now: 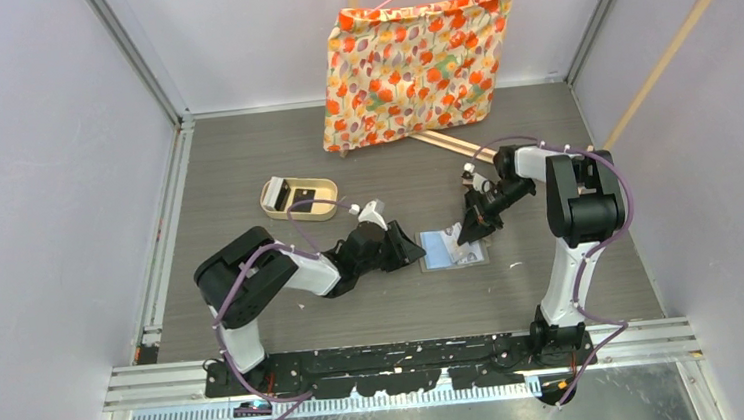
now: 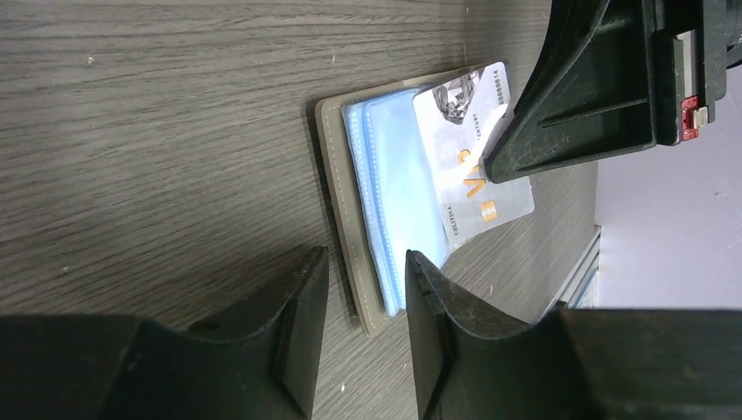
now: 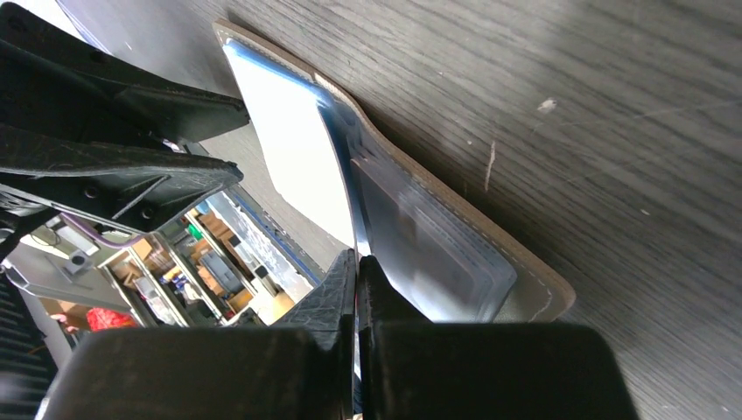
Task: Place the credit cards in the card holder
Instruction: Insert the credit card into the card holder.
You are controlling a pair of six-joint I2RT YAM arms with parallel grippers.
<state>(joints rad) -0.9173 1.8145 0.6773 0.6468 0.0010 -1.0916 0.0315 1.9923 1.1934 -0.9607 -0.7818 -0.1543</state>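
Partly behind right claw [image 2: 495,163], a corner of the white card [image 2: 464,144].

The tabletop [image 1: 244,160] is lit evenly from above, with soft shadows. The credit card [image 3: 293,157] is clearly legible; the right claw [image 3: 357,258] is sharp.

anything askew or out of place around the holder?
The silver card lies skewed across the open card holder, one corner overhanging its edge, not in a pocket; the right gripper pinches it. Nothing looks spilled or damaged.
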